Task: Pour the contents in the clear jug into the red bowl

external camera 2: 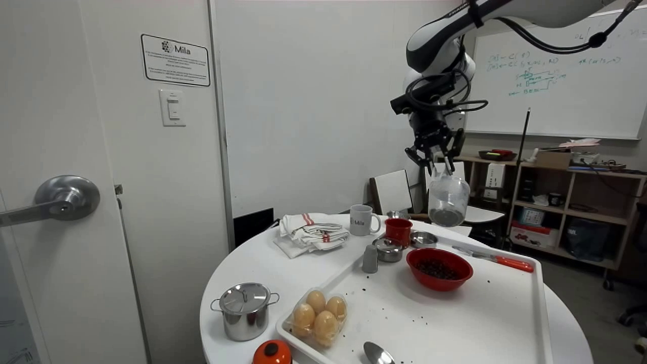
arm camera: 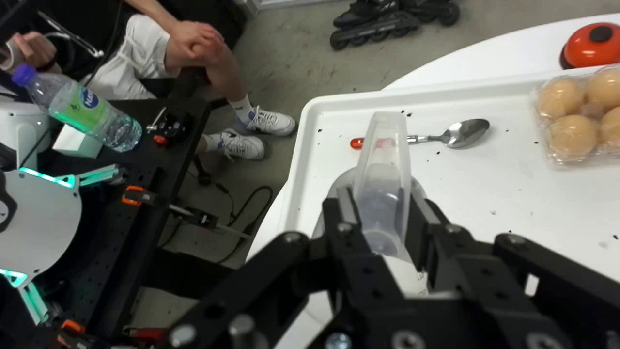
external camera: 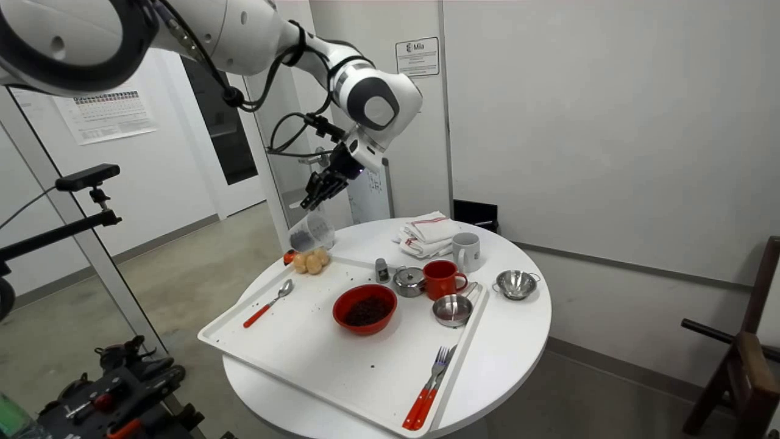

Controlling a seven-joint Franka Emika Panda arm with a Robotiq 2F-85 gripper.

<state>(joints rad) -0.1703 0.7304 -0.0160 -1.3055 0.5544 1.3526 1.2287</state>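
1. In an exterior view, the gripper [external camera 2: 442, 169] has its jaws clenched on the clear jug [external camera 2: 449, 194]; the jug hangs in the air, a greyish patch at its lower end, apart from the red bowl [external camera 2: 438, 284]; the bowl stands on the white tray [external camera 2: 505, 313] and holds dark bits [external camera 2: 438, 269]; near it are a grey shaker [external camera 2: 370, 259], a small lidded pan [external camera 2: 389, 251] and a red mug [external camera 2: 398, 231]; a tall lidded pot [external camera 2: 246, 316] stands on the round table [external camera 2: 263, 270] beside the tray.

2. In an exterior view, the jug is clearly tilted and shows just above the eggs [external camera: 312, 261]; a spoon [external camera: 263, 311] lies on the tray among dark specks [external camera: 372, 366]; a fork [external camera: 417, 407] and a knife [external camera: 428, 407], both red-handled, lie side by side along the tray's edge; folded cloths [external camera: 428, 235], a pale mug [external camera: 466, 251] and a metal colander [external camera: 516, 284] are on the table.

3. In the wrist view, the fingers [arm camera: 346, 252] grasp the jug's handle [arm camera: 382, 169] from either side; past it are the spoon and the clear-wrapped eggs; skates [arm camera: 397, 29] stand on the floor; a water bottle [arm camera: 87, 106] lies near a seated person [arm camera: 133, 58] in white shorts.
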